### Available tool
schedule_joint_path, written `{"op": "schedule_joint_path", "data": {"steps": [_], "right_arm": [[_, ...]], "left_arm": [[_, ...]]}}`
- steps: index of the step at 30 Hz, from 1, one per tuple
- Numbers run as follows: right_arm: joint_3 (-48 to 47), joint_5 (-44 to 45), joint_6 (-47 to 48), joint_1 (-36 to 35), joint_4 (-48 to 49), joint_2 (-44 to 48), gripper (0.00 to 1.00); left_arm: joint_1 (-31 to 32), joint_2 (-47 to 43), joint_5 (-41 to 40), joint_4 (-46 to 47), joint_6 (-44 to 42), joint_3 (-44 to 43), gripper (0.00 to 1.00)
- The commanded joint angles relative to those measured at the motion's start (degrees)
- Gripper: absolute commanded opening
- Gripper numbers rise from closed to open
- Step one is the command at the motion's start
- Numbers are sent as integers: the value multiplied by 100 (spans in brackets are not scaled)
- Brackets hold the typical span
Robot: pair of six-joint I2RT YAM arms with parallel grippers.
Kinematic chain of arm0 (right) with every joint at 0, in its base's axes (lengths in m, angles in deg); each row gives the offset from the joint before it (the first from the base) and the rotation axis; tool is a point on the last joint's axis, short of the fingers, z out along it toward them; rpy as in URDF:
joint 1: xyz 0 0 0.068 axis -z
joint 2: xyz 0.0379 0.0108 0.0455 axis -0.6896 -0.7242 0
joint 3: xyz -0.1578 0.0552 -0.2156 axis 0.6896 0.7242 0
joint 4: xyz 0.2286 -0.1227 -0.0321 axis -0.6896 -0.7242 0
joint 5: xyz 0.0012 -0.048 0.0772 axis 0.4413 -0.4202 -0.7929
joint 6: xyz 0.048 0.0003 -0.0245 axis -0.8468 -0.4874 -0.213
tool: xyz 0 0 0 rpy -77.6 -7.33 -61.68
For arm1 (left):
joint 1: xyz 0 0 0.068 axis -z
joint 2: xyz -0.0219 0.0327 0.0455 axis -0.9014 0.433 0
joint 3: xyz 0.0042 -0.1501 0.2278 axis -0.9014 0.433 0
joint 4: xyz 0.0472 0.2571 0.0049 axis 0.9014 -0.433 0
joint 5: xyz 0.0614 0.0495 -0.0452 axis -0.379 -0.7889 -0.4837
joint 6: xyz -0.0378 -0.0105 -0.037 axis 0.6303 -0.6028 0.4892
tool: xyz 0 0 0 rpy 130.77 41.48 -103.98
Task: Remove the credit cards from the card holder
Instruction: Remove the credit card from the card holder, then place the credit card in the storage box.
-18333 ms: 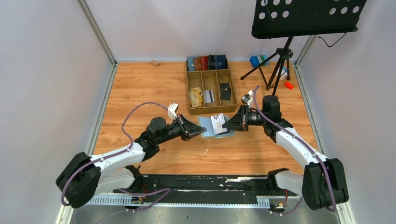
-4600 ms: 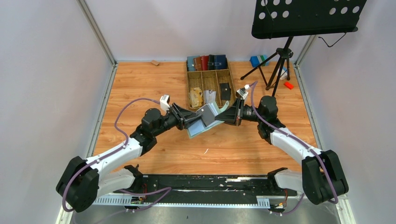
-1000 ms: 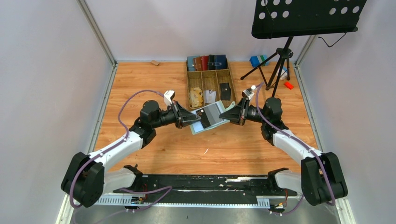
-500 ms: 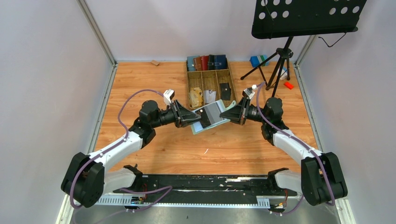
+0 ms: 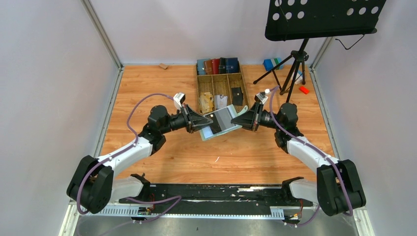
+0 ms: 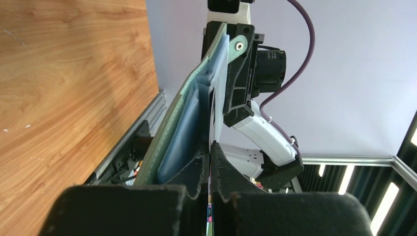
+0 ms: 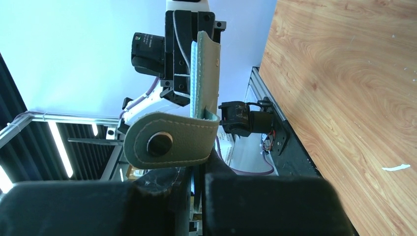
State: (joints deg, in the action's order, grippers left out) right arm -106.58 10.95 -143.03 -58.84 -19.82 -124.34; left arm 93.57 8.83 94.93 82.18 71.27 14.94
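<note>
The sage-green card holder (image 5: 227, 129) hangs open in the air between my two grippers, just in front of the tray. A grey card (image 5: 224, 118) and a dark card (image 5: 215, 125) lie on its inner face. My left gripper (image 5: 203, 123) is shut on the thin edge of a card (image 6: 210, 147); the holder's green cover (image 6: 172, 128) and blue lining stand just left of the jaws. My right gripper (image 5: 236, 121) is shut on the holder's opposite edge, with the snap tab (image 7: 167, 140) lying over its fingers (image 7: 162, 184).
A wooden tray (image 5: 198, 91) behind the holder has a tan paper wad (image 5: 205, 102), a white card (image 5: 221, 101) and a black card (image 5: 237, 95). A row of wallets (image 5: 218, 65) stands at its back. A music stand tripod (image 5: 290, 69) is at the back right.
The holder, which earlier was held lower in the air, is now held higher between both grippers. Over the last second it has only shifted slightly toward the tray.
</note>
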Motion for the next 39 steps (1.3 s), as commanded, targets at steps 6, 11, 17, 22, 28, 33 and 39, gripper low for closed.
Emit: {"op": "schedule_joint_path", "data": {"steps": [6,11,17,22,28,33,39], "right_arm": [[-610,554,2951,636,-4147,223,0],[-653,1018,4237,856,-5382,97,0],[-282,1201,4741,883,-5596,-22,0],[-296,1400,5131,889,-5947,-41,0],[-508,1661,5609,891,-6466,53,0],[-669,1803,5822,890,-6773,109,0],[-892,1839,5900,892,-6970,73,0]], "left_arm": [[-102,-184,82,-872,-575,-78,0],[-232,-104,62,-2495,-1568,-641,0],[-234,663,22,-3031,-2070,-1455,0],[-219,1604,-194,-3309,-2412,-2361,0],[-143,3087,-549,-4524,-3403,-4267,0],[-61,4377,-656,-5290,-3924,-5938,0],[-58,5665,-643,-5767,-4177,-7555,0]]}}
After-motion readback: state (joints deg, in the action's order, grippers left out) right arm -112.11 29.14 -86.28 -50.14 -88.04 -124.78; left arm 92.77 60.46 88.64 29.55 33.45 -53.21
